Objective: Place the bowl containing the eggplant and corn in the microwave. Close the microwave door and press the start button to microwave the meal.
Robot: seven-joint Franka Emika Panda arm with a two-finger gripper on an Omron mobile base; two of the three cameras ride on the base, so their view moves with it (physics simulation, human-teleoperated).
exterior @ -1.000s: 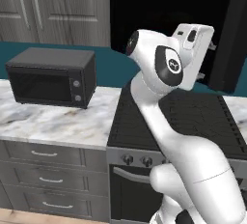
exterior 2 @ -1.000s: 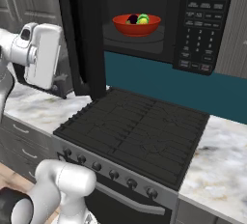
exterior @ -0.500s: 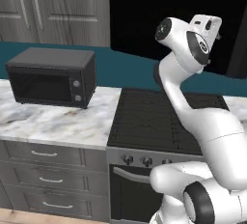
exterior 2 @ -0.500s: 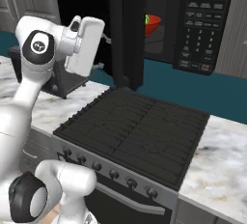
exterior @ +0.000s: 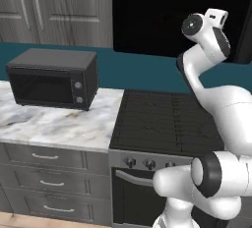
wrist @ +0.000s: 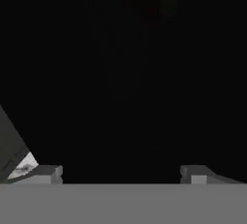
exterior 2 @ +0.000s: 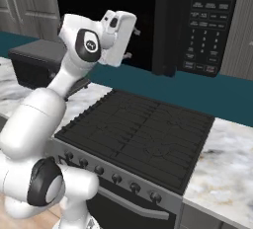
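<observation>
Fingers [wrist: 120,175] spread wide, empty, against the microwave door [exterior 2: 170,20]; a glancing push may slip off, leaving it ajar.

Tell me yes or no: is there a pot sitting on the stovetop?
No. In the right base view the black stovetop carries nothing on its grates.

One microwave [exterior 2: 197,25], one small toaster oven [exterior: 51,78], one stovetop [exterior: 165,121]
</observation>
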